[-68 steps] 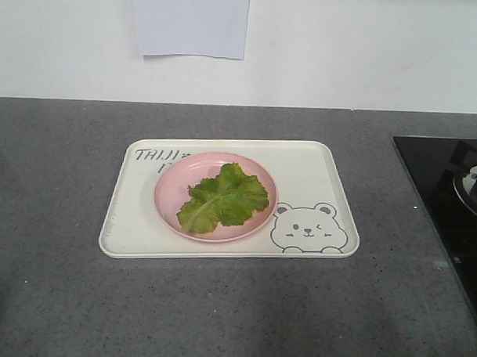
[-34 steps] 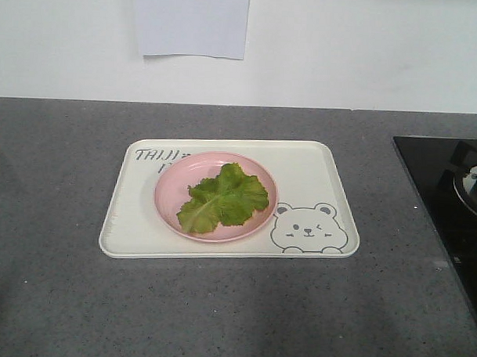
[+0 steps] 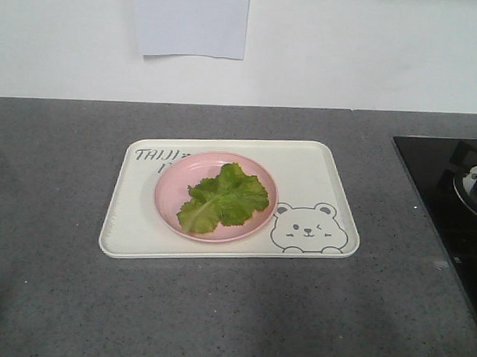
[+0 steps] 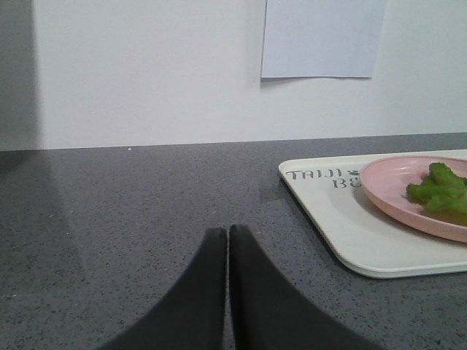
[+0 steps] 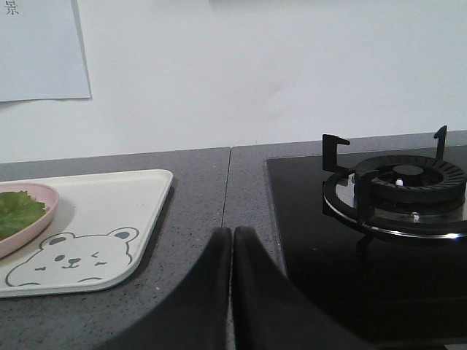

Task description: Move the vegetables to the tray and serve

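Soft even light, faint shadows, mild grain

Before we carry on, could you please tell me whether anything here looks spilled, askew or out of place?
Nothing stands out. The lettuce leaves lie inside the pink plate, which sits on the bear tray, flat on the grey counter. Nothing looks spilled or damaged.

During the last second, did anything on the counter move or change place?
Nothing visibly changed. The lettuce lies on the pink plate, which sits on the tray, as before. No gripper appears in the front view.
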You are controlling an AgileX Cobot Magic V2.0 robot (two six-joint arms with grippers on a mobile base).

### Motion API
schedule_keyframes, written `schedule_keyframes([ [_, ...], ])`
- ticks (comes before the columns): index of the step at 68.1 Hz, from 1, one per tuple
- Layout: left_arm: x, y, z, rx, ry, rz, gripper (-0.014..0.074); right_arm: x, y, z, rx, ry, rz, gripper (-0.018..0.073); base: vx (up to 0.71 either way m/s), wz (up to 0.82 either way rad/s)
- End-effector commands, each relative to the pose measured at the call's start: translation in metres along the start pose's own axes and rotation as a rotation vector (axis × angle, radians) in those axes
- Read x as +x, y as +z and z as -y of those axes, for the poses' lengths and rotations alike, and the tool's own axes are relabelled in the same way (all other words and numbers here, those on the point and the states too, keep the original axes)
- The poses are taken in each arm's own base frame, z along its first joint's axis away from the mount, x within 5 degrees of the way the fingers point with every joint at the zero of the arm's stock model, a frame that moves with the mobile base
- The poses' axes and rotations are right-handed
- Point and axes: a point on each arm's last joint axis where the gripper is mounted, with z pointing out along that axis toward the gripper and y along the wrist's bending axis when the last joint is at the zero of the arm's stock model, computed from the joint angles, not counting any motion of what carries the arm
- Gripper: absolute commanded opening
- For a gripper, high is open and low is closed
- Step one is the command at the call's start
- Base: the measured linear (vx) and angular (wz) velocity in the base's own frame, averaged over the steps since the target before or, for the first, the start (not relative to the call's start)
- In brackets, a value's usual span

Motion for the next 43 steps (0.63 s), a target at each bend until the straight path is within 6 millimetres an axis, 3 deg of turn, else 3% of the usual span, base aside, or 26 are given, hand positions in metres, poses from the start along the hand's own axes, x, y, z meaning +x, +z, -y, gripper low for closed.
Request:
schedule_keyframes([
  [1,0.0021,0.0000,0.0000,0.003,-0.012,0.059,-0.0006,-0.0020,0.0000,-0.0011,-0.013,-0.016,0.068,-0.0003,0.00,0.00],
  [43,0.0021,0.0000,0.0000,0.003,-0.012,0.059,-0.0006,-0.0020,0.0000,-0.0011,-0.013,-0.016,0.068,-0.0003,0.00,0.00],
])
